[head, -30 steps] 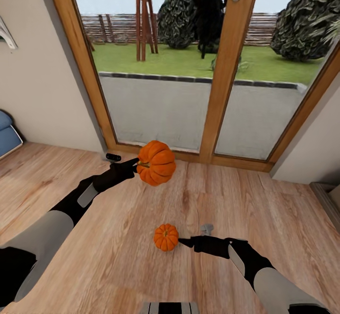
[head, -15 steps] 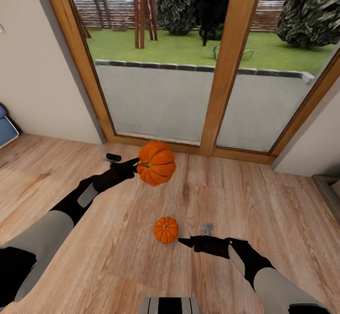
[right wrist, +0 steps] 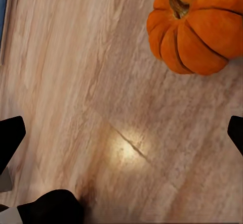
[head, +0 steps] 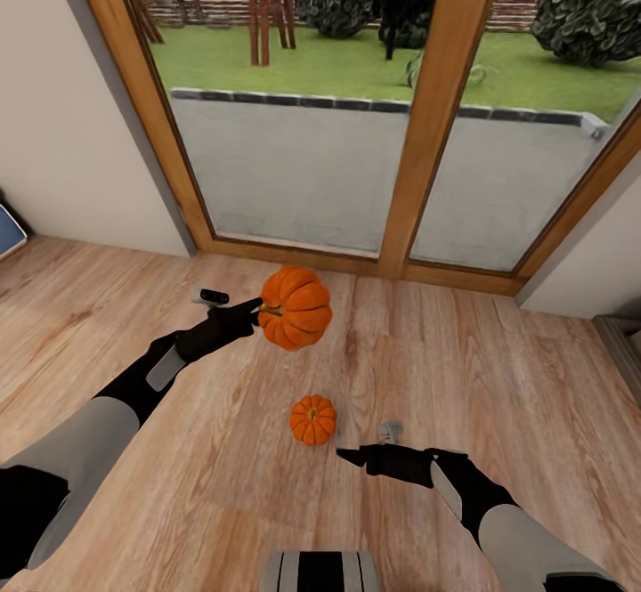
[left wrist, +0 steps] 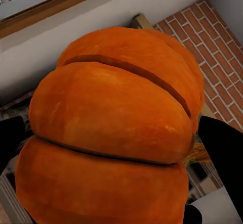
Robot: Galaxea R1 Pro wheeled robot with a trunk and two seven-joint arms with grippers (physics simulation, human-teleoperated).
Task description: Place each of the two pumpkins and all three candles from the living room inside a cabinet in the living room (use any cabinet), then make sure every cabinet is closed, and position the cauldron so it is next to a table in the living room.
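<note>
**Second pumpkin lies just ahead of the free tool**

The step in hand, as I judge it, is picking up the small pumpkin (head: 312, 420) from the floor (head: 499, 378) with the right tool (head: 349, 457). To do it well, the tool should move forward and a little toward the robot's left until the pumpkin sits squarely between the fingers, then close across the ribbed sides — not on the stem, which gives little to hold. Coming in low should keep the round body from rolling away at first touch.

The right tool is spread wide and holds nothing; in its wrist view the dark fingertips (right wrist: 11, 135) stand far apart over bare wood. The pumpkin rests on the floor just beyond the tool's tip, apart from it and off to one side of the gap, stem up.

The left tool (head: 258, 310) is closed on the larger pumpkin (head: 295, 307), held clear above the floor in front of the glass door (head: 294, 174) — its fingers flank the fruit in the wrist view.
</note>
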